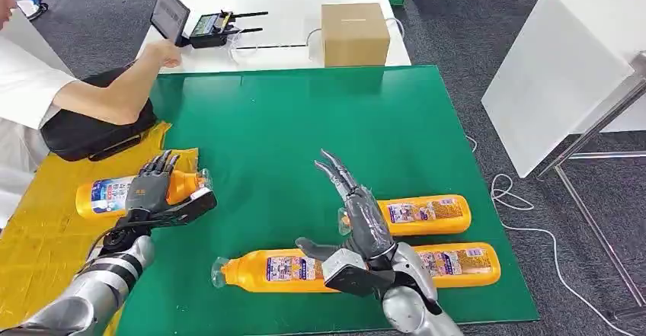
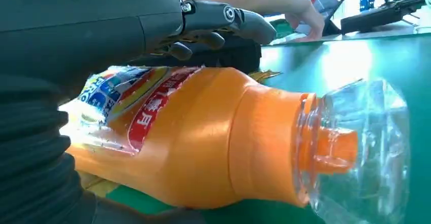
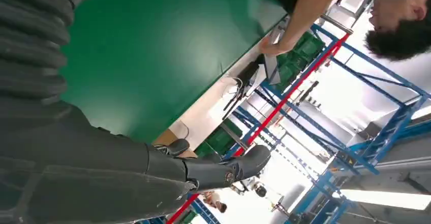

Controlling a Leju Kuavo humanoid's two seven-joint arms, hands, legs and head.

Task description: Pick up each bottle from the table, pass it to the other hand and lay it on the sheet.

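Note:
An orange bottle point(image 1: 103, 196) with a clear cap lies on the yellow sheet point(image 1: 38, 233), its neck reaching onto the green mat point(image 1: 289, 123). My left hand point(image 1: 156, 191) is over it, fingers stretched out straight past the bottle and thumb on its near side. The left wrist view has this bottle point(image 2: 203, 137) close against the palm, with a gap under the fingers point(image 2: 228, 18). My right hand point(image 1: 358, 225) is open, fingers spread and holding nothing, above three more orange bottles on the mat: one point(image 1: 426, 214) behind it, one point(image 1: 461, 264) at its right and one point(image 1: 270, 269) at its left.
A person sits at the left, forearm point(image 1: 107, 92) across the mat's corner, touching a tablet point(image 1: 169, 14). A black bag point(image 1: 87, 134) lies by the sheet. A cardboard box point(image 1: 354, 33) and a controller point(image 1: 217, 27) stand on the white table behind. Another white table point(image 1: 564, 62) is at the right.

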